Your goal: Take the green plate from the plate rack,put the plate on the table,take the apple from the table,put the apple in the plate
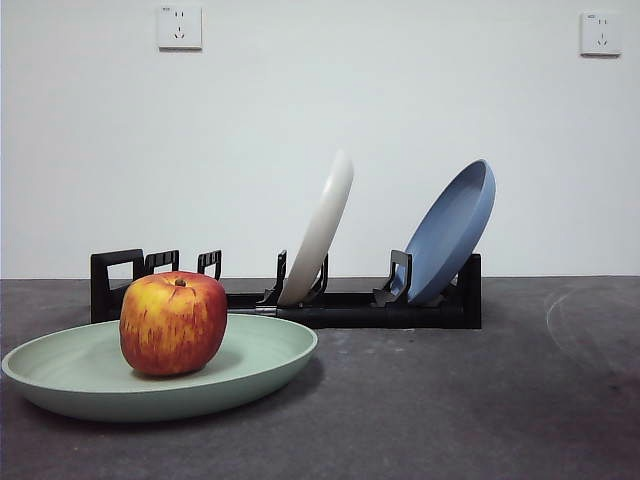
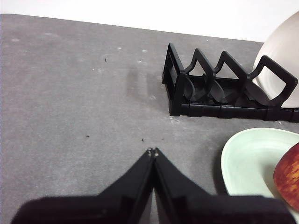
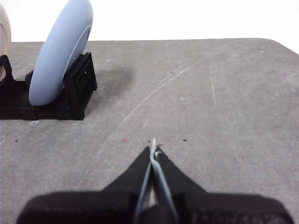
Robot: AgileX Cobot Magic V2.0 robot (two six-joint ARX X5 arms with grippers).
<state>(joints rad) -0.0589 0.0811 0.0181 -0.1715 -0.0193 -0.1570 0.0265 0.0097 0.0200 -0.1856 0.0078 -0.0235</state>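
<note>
Apple (image 1: 172, 322) upright inside green plate (image 1: 262, 357), the plate lying flat on the tabletop (image 1: 450, 400) just in front of the handle end of the plate rack (image 1: 350, 305). Cream-white plate (image 1: 322, 225) and blue plate (image 1: 452, 230) stand tilted in separate rack slots. Left pincer (image 2: 153, 151): jaws pressed together, gripping nothing, held over bare tabletop; the rack's handle end lies ahead of its tips, and the green plate with the apple sits beside it, apart from the jaws. Right pincer (image 3: 153, 142): jaws likewise closed and empty, over bare tabletop; the rack's far end with the blue plate lies ahead and off to one side, well apart. Neither pincer appears in the front view. Two wall sockets (image 1: 179, 27) sit high on the white wall.
</note>
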